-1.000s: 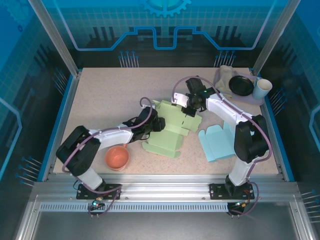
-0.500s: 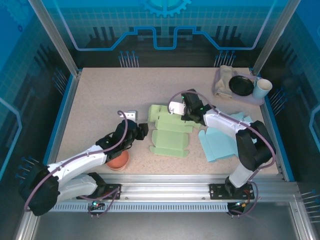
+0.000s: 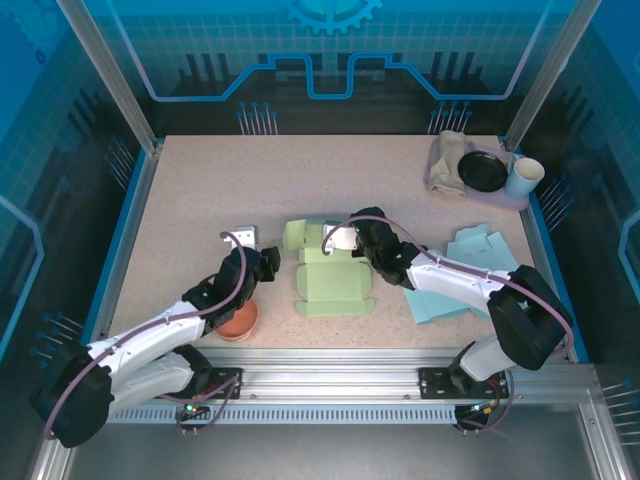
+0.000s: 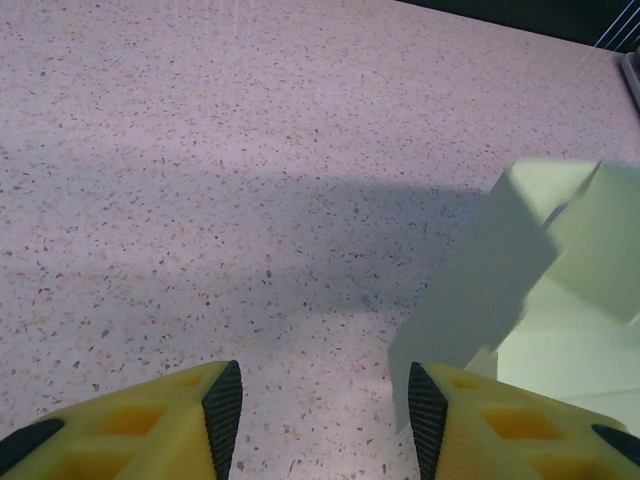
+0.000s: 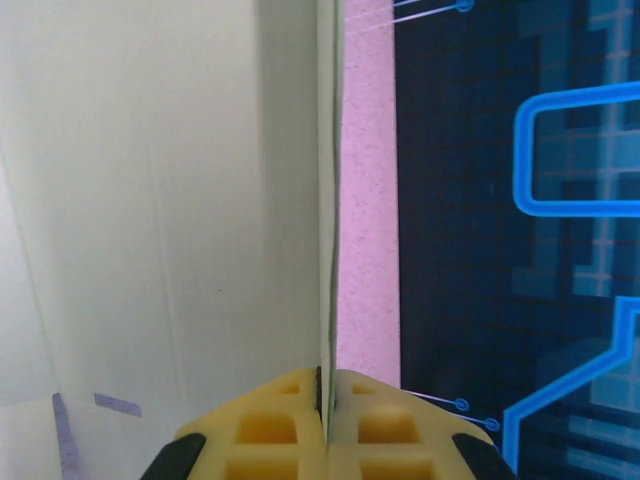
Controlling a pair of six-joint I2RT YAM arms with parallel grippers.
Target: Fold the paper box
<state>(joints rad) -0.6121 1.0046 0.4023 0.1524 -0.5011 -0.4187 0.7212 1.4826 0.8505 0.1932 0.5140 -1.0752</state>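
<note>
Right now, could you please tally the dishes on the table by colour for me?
orange bowl: 1
black dish: 1
light blue cup: 1
Total: 3

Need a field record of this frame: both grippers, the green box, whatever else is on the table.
green paper box: unfinished, lying mostly flat mid-table
right gripper: shut, pinching a thin edge of the green paper box
left gripper: open, nothing between its fingers, just left of the box
blue paper sheet: flat, right of the box, partly under the right arm
orange bowl: near edge, partly under the left arm
far right corner: cloth, black plate, light blue cup
</note>
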